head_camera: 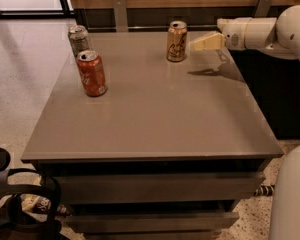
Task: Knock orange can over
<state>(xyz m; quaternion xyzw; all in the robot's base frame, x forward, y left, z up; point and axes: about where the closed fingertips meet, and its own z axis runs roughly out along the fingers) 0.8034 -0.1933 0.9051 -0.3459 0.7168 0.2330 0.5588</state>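
The orange can (177,41) is pale golden-orange with dark script and a silver top. It stands upright near the back edge of the grey table (160,119), right of the middle. My gripper (195,45) comes in from the right on a white arm (260,33). It hovers above the table at the can's mid-height, its tip a short gap to the right of the can, not touching it. Its pale fingers (206,41) are wide open and empty.
A deeper red-orange can (92,73) stands at the table's left. A silver-grey can (78,39) stands just behind it near the back left corner. A dark counter (280,94) is to the right of the table. A wood-panelled wall with metal brackets (120,11) is behind.
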